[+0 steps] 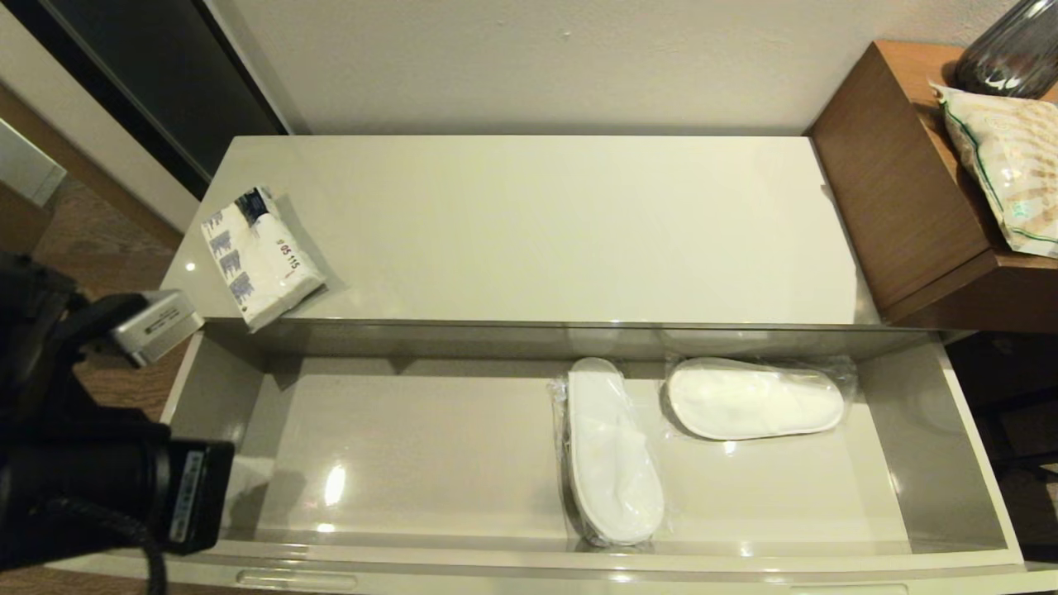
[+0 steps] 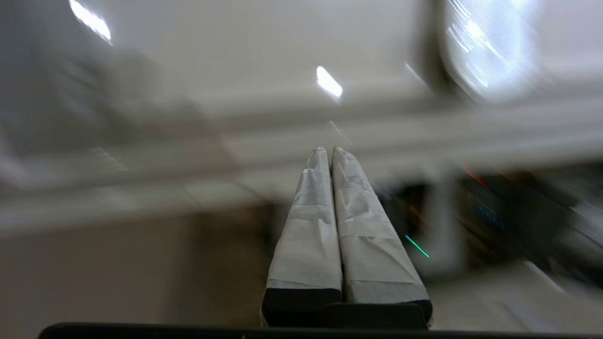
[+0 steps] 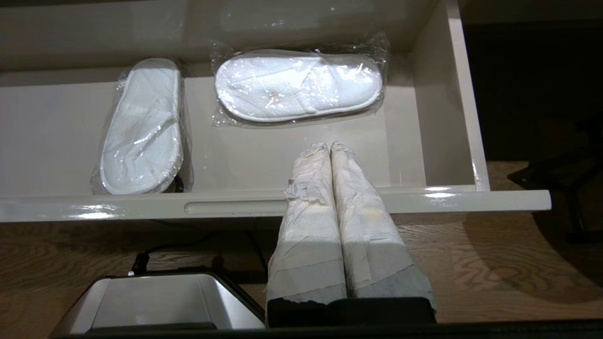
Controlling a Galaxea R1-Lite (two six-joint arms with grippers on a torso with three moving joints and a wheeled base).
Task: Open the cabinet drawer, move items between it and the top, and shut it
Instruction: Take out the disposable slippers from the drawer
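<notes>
On top (image 1: pixel 537 223), left end: tissue pack (image 1: pixel 260 256). Drawer (image 1: pixel 979 463) open — two wrapped slippers (image 1: pixel 613 454) inside. Left gripper (image 2: pixel 330 149) pressed together, empty; right gripper (image 3: pixel 329 146) same — parked before drawer front.

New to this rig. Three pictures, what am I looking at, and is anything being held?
It is a two-armed robot standing at a low cabinet. The big picture looks down from its head; the other two come from cameras on each wrist, behind the fingers.

The drawer is pulled open, with two wrapped white slippers lying inside. A tissue pack lies on the cabinet top near its left front corner. A patterned bag sits on the brown side table.

The left gripper is shut and holds nothing; its arm shows at the head view's left edge. The right gripper is shut too, empty, hanging in front of the drawer.
</notes>
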